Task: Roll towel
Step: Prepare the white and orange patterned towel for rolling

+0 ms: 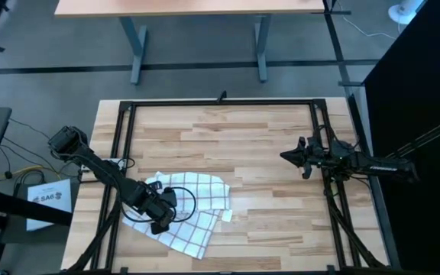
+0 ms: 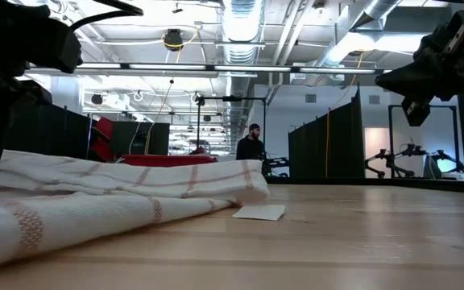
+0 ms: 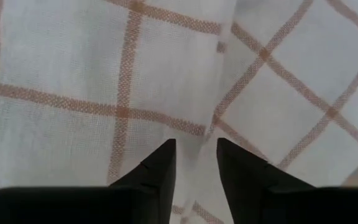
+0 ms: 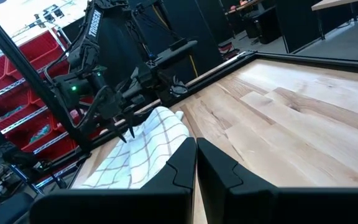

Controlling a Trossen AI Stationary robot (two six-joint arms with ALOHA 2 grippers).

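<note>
Left hand (image 3: 194, 155) slightly parted over thin woven grid-lined towel (image 1: 193, 200); right hand (image 4: 196, 152) closed.

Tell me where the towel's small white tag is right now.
In the high view the tag lies flat on the table at the towel's right edge, on the side toward the right gripper, away from the left gripper.

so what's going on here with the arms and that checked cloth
The left gripper is down on the thin white towel with a grid of thin lines, which lies rumpled and partly folded at the front left of the wooden table. In the left wrist view its fingers stand slightly apart just above the fabric. The towel is not rolled yet; its small white tag lies flat on the wood. The right gripper waits raised over the table's right side, fingers together.
</note>
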